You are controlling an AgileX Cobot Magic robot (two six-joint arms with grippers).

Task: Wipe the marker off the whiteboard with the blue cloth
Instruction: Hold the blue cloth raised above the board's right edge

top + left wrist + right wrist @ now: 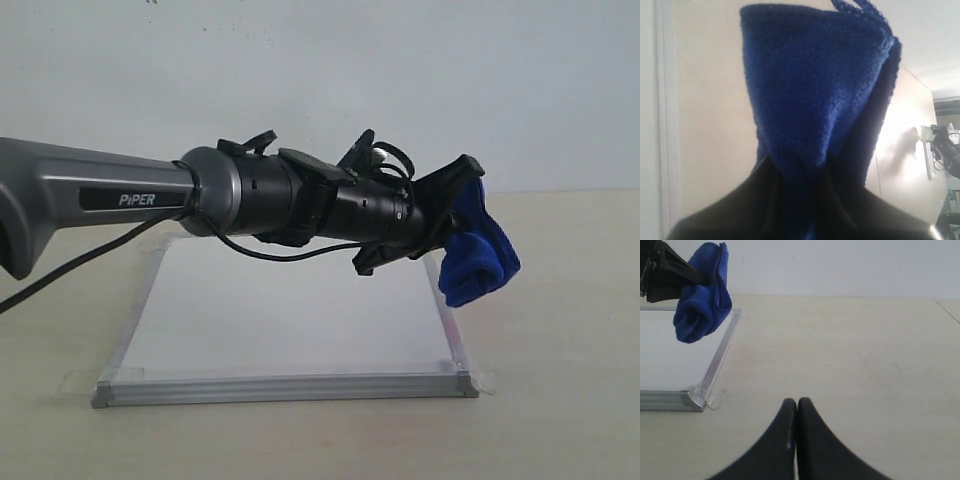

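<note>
The whiteboard [290, 320] lies flat on the table, its white face showing no red marker where it is visible; the left arm hides part of it. My left gripper [455, 225] is shut on the blue cloth [480, 255], which hangs in the air above the board's right edge. In the left wrist view the blue cloth [815, 85] fills the middle, pinched between the dark jaws. The right wrist view shows the cloth [702, 295] over the whiteboard's [670, 355] corner. My right gripper [797, 402] is shut and empty above the bare table, to the right of the board.
The beige table [560, 380] spreads right and in front of the board. Clear tape tabs [485, 382] sit at the board's front corners. A plain wall stands behind. A black cable [80, 265] hangs under the left arm.
</note>
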